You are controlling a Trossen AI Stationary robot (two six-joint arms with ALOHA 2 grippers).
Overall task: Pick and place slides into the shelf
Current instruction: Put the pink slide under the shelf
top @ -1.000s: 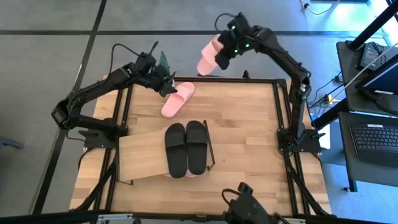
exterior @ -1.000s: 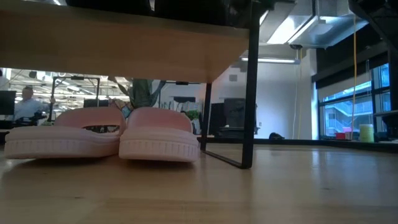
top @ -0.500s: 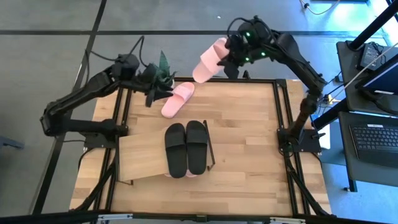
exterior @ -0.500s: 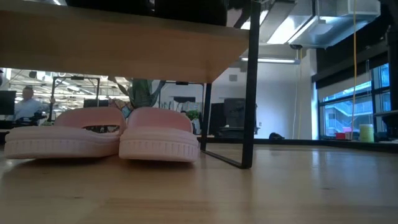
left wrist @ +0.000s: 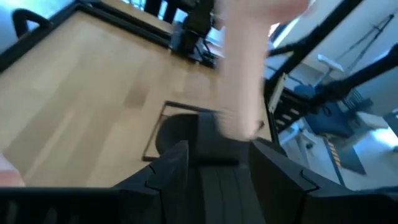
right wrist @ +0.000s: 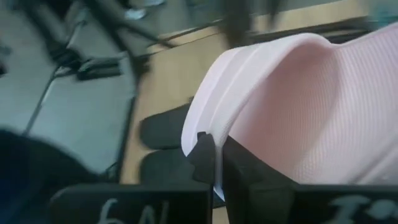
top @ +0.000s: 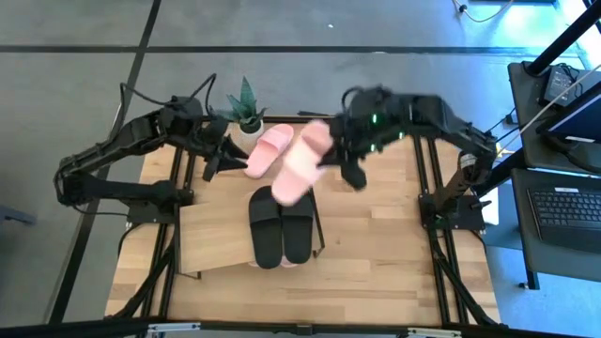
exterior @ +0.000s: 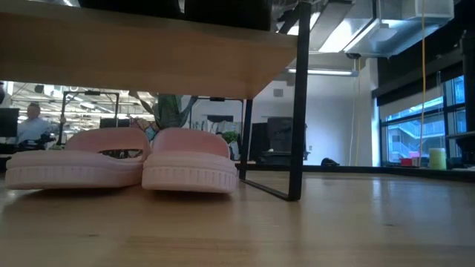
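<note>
My right gripper (top: 338,160) is shut on a pale pink slide (top: 299,164) and carries it in the air over the table, just beyond the shelf's far edge. A second pink slide (top: 268,148) lies flat on the tabletop. My left gripper (top: 218,155) hovers open to its left, touching nothing. The shelf's light-wood top board (top: 214,239) carries the black pair (top: 280,223), soles down. Under the board (exterior: 148,52), the low view shows another pink pair (exterior: 119,159) on the table. My right gripper pinches the pink slide's curved side rim (right wrist: 211,134) between its two fingers (right wrist: 202,155). It reaches the slide from the table's right. The slide is lifted clear and runs slantwise from far right to near left.
A small potted plant (top: 246,103) stands at the far edge, behind the lying pink slide. The shelf's black end frame (exterior: 300,111) stands beside the pink pair. Bare tabletop (top: 376,225) lies right of the shelf. A person sits far off in the room (exterior: 31,122).
My right gripper has carried the pink slide from beyond the table's far edge toward the near side and left, and it now hangs over the table by the shelf. My left gripper has drawn back leftward from the lying pink slide, which has stayed in place.
</note>
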